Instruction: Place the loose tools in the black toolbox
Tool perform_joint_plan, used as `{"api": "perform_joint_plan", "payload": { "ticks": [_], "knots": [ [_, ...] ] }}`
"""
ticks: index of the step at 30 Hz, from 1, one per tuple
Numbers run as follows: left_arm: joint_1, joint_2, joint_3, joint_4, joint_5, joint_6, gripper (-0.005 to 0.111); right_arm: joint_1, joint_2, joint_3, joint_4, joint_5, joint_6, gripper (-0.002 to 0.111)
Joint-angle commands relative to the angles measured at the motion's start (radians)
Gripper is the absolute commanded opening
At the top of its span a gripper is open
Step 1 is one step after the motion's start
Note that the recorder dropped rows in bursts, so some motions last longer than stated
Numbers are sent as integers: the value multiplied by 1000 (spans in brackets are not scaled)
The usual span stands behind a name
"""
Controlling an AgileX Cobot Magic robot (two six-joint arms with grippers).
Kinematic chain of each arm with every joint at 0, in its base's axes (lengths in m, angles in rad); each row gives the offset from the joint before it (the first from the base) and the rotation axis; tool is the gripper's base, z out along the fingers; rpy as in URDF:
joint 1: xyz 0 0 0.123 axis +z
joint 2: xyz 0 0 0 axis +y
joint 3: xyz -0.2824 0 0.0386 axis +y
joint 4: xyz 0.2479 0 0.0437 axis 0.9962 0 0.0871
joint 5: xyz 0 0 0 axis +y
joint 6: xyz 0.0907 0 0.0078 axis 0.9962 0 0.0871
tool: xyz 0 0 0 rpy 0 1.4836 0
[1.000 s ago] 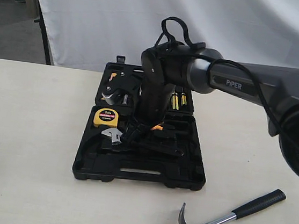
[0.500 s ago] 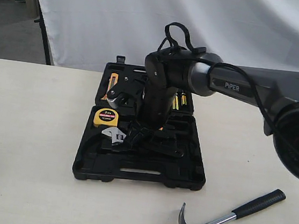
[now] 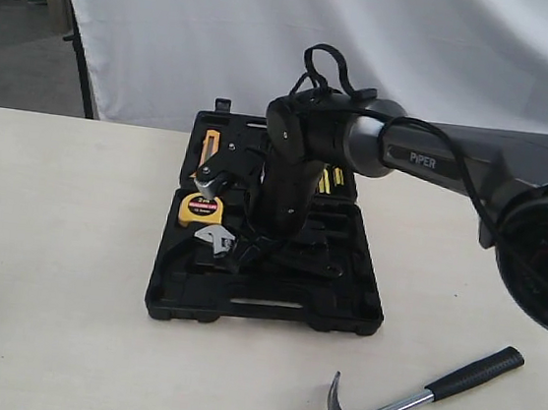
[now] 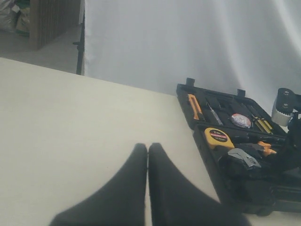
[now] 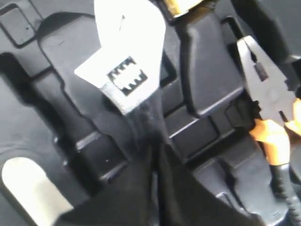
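Right gripper point(image 3: 245, 248) clamped on adjustable wrench point(image 3: 215, 239), working it into black toolbox point(image 3: 263, 315) directly beneath. Toolbox has skidded slightly across bench point(image 3: 47, 288). Wrench looks nearly seated. Hammer point(image 3: 410, 399) lies well away from gripper, outside.

Matt black moulded plastic for the toolbox point(image 3: 173, 304). Bright, smooth bare metal on the wrench point(image 5: 127, 47) and on the hammer point(image 3: 424, 391) head and shaft; dull black rubber on its handle. Smooth matt cream across the table point(image 3: 47, 288); soft white cloth for the backdrop point(image 3: 174, 35).
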Motion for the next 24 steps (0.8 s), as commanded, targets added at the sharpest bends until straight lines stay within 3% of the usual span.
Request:
{"api": "perform_joint_plan", "payload": {
  "ticks": [1, 10, 24],
  "knots": [
    [25, -3, -3, 4, -7, -5, 1, -13, -9, 10, -66, 41, 8, -1],
    [25, -3, -3, 4, -7, -5, 1, -17, -135, 10, -40, 94, -1, -1],
    [25, -3, -3, 4, -7, -5, 1, -17, -97, 10, -77, 120, 73, -1]
  ]
}}
